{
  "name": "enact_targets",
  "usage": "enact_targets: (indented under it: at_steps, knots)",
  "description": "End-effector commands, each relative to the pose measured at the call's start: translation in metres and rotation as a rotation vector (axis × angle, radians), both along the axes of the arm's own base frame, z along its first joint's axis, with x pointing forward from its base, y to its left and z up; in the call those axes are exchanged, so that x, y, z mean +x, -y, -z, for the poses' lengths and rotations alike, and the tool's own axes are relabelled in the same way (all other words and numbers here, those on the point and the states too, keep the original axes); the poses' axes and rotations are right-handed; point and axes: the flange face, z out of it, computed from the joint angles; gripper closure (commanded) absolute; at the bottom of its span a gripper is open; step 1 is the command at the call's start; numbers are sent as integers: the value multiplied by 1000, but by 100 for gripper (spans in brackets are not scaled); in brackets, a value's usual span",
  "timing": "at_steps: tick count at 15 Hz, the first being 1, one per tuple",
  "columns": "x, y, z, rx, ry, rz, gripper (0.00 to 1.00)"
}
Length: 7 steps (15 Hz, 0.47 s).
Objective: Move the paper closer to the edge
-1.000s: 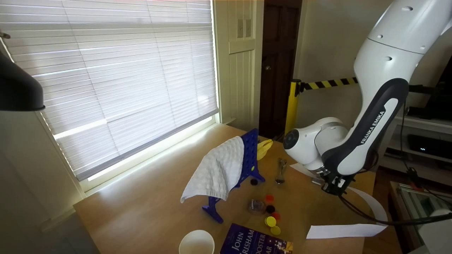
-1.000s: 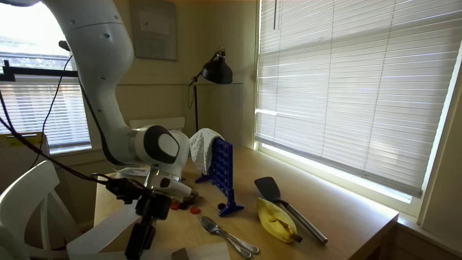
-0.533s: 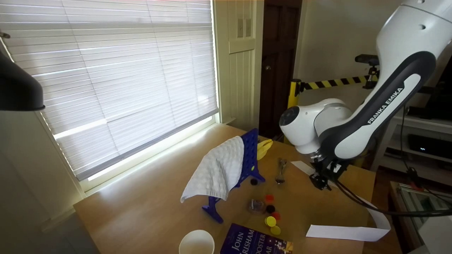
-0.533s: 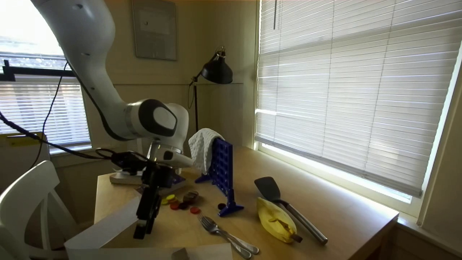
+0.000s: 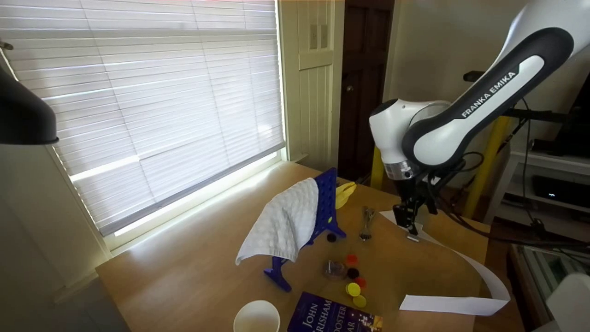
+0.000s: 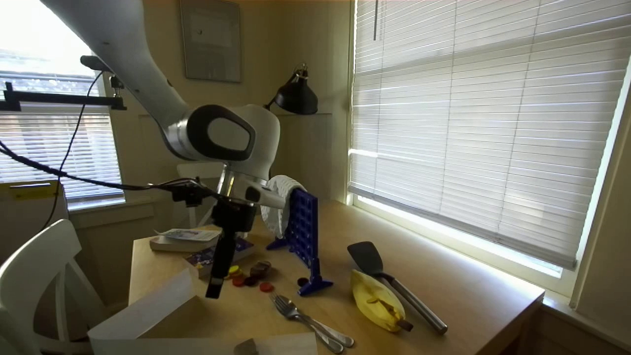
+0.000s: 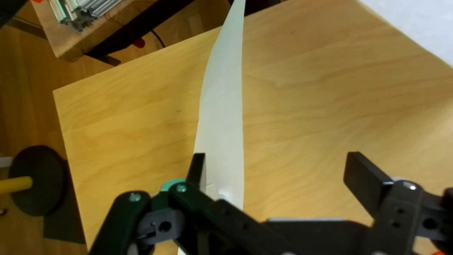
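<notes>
A: Where does the paper [image 7: 223, 106] lie from the gripper [image 7: 277, 173]?

B: In the wrist view it's at 9 o'clock from mid-gap, a long narrow strip on the tabletop [image 7: 318, 106] with its long axis near enough 12 to 6. It's partly hidden behind the finger [image 7: 195, 170] on that side

A: Anything in the gripper's hold?

B: Nothing. Its jaws stand wide apart

A: And the edge [image 7: 141, 60]?

B: In that view the paper crosses it between 11 and 12 o'clock. In an exterior view the paper [image 5: 493, 281] heads from the gripper toward 4 o'clock, bends out past the edge by the look of it, and comes back with its end near 6

A: So what does the next move turn on?

B: That 9 o'clock offset, I'd judge: shift that way until the jaws straddle the paper, then lower. They'd close across its narrow side, so little turning looks needed. The gripper's well clear of the tabletop
</notes>
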Motion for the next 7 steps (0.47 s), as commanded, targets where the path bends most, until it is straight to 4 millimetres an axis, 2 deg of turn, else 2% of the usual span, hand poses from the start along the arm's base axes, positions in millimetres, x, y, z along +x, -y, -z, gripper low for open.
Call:
enact_targets:
  at_steps: [1, 4, 5, 7]
  knots:
    - [-1, 28, -35, 191, 46, -53, 0]
    - [0, 54, -52, 311, 48, -168, 0]
    - [2, 43, -38, 225, 37, -117, 0]
    - [2, 55, -48, 267, 44, -153, 0]
